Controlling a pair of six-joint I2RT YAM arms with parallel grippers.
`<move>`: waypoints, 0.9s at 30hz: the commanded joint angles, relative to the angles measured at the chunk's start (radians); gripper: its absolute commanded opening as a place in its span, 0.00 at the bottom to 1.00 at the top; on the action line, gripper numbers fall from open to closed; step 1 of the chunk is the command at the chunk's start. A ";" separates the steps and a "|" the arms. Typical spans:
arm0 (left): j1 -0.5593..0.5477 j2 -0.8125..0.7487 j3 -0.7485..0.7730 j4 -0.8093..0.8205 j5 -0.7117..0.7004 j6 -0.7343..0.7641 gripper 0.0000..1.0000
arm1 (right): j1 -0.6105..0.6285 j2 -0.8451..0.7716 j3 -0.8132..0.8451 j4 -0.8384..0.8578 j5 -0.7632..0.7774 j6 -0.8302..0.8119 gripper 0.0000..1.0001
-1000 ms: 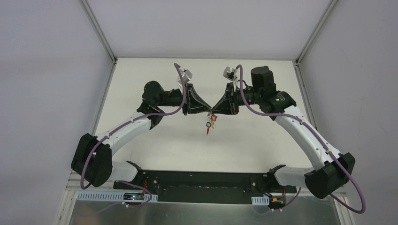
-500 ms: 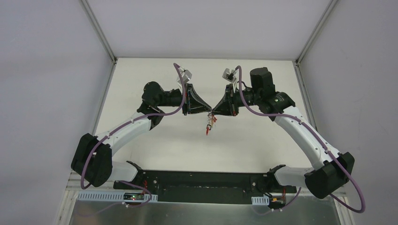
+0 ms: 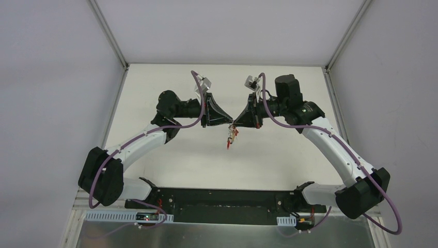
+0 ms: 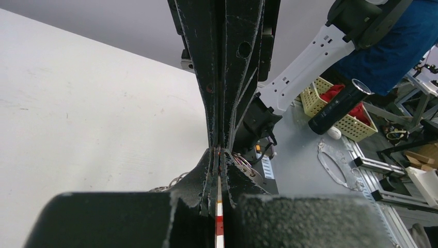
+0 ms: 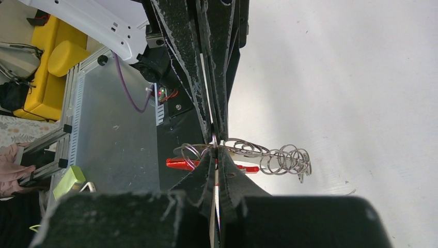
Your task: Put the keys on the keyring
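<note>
Silver keyring (image 5: 248,150) sits pinched by closed left gripper (image 4: 219,151) and closed right gripper (image 5: 214,145), keys (image 3: 229,140) indistinct.

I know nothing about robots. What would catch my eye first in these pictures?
The left arm and right arm lean in over the pale table, their shut jaws meeting tip to tip. Pinched between them hangs the keyring, a small red-and-silver tangle. The right wrist view shows its coiled wire loops up close.
</note>
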 commanded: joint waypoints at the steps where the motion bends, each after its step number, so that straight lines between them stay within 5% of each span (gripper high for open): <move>1: 0.010 -0.029 -0.002 0.013 0.019 0.090 0.03 | 0.006 -0.030 0.027 -0.020 0.020 -0.036 0.00; 12: 0.010 -0.107 0.033 -0.416 -0.028 0.416 0.31 | 0.104 0.065 0.145 -0.250 0.160 -0.182 0.00; 27: 0.007 -0.150 0.040 -0.554 -0.002 0.564 0.42 | 0.139 0.114 0.213 -0.314 0.170 -0.192 0.00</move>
